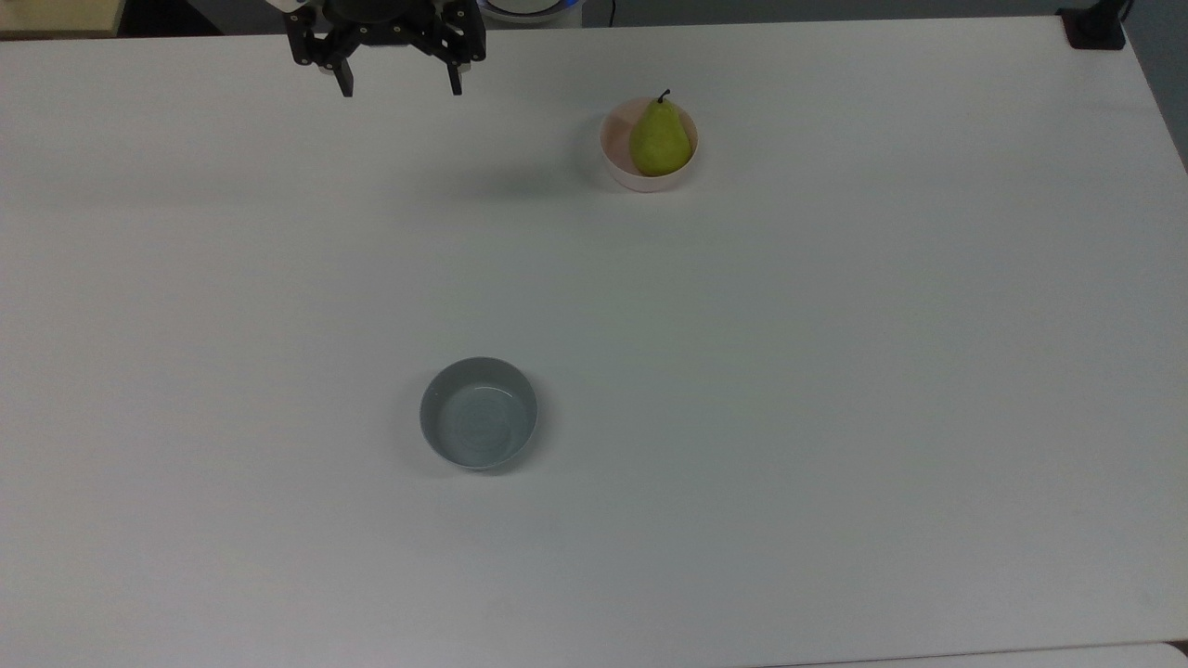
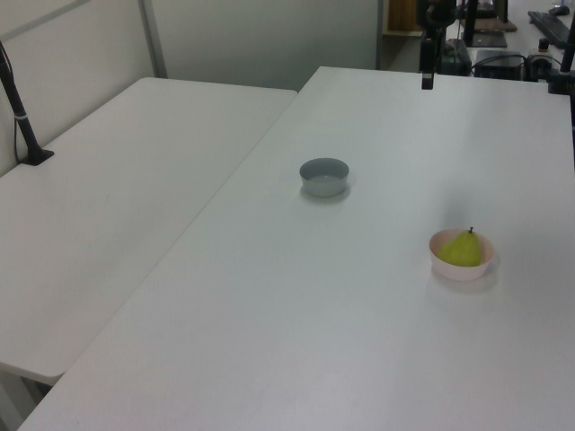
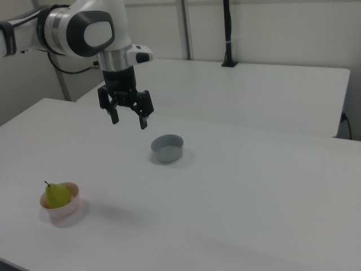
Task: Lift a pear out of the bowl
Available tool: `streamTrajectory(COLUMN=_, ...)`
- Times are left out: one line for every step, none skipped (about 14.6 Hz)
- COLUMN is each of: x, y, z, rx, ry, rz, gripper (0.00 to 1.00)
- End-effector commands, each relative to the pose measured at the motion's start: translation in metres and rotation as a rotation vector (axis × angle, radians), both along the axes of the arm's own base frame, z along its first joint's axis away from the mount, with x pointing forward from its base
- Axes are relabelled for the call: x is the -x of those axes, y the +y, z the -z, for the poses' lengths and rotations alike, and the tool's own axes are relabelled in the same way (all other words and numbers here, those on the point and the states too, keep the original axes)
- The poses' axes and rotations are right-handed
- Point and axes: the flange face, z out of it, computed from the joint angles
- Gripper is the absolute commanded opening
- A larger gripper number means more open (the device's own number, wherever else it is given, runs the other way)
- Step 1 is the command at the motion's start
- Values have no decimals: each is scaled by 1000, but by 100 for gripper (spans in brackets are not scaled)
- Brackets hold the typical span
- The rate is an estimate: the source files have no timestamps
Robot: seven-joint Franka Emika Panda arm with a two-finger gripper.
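Note:
A yellow-green pear [image 1: 660, 139] with a dark stem lies in the pale pink bowl [image 1: 640, 183], near the table's far edge in the top view. They also appear at the left view's right, pear [image 2: 463, 250] in bowl [image 2: 460, 270], and at the right view's lower left, pear [image 3: 56, 195] in bowl [image 3: 69, 210]. My gripper [image 1: 401, 89] hangs open and empty above the table, well to the top view's left of the bowl. In the right view the gripper [image 3: 129, 121] is high above the surface, its fingers spread wide.
An empty grey-blue bowl [image 1: 478, 413] stands mid-table, also seen in the left view [image 2: 323, 176] and the right view [image 3: 167, 148]. A black clamp [image 1: 1095, 28] sits at the top view's far right corner. A second white table [image 2: 135, 180] adjoins this one.

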Motion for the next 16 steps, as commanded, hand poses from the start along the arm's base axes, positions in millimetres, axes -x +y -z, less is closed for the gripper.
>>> streamTrajectory(x=-1, y=-11, z=-1, rx=5, ry=-8, rz=3, gripper=100)
streamTrajectory(x=-2, y=-11, z=0, rx=6, ry=-8, rz=3, gripper=100)
streamTrajectory(x=-2, y=-11, z=0, rx=6, ry=-9, rz=2, gripper=100)
streamTrajectory(x=-2, y=-11, z=-1, rx=6, ry=-12, rz=2, gripper=100)
streamTrajectory(x=-3, y=-12, z=0, rx=6, ry=-15, rz=5, gripper=100)
streamTrajectory(x=-2, y=-12, z=-2, rx=5, ry=-20, rz=5, gripper=100)
streamTrajectory(x=-3, y=-12, z=-2, rx=5, ry=-20, rz=5, gripper=100)
streamTrajectory(x=-3, y=-12, z=-2, rx=5, ry=-21, rz=5, gripper=100)
streamTrajectory(x=-3, y=-12, z=-3, rx=4, ry=-25, rz=5, gripper=100)
streamTrajectory(x=-2, y=-12, z=-2, rx=4, ry=-25, rz=5, gripper=100)
streamTrajectory(x=-2, y=-12, z=-2, rx=3, ry=-28, rz=5, gripper=100)
streamTrajectory(x=-3, y=-11, z=-2, rx=3, ry=-28, rz=4, gripper=100)
streamTrajectory(x=-2, y=-11, z=-4, rx=2, ry=-31, rz=4, gripper=100)
streamTrajectory(x=0, y=-11, z=-5, rx=2, ry=-31, rz=4, gripper=100)
streamTrajectory(x=1, y=-11, z=-6, rx=1, ry=-33, rz=4, gripper=100)
streamTrajectory(x=2, y=-11, z=-5, rx=1, ry=-30, rz=4, gripper=100)
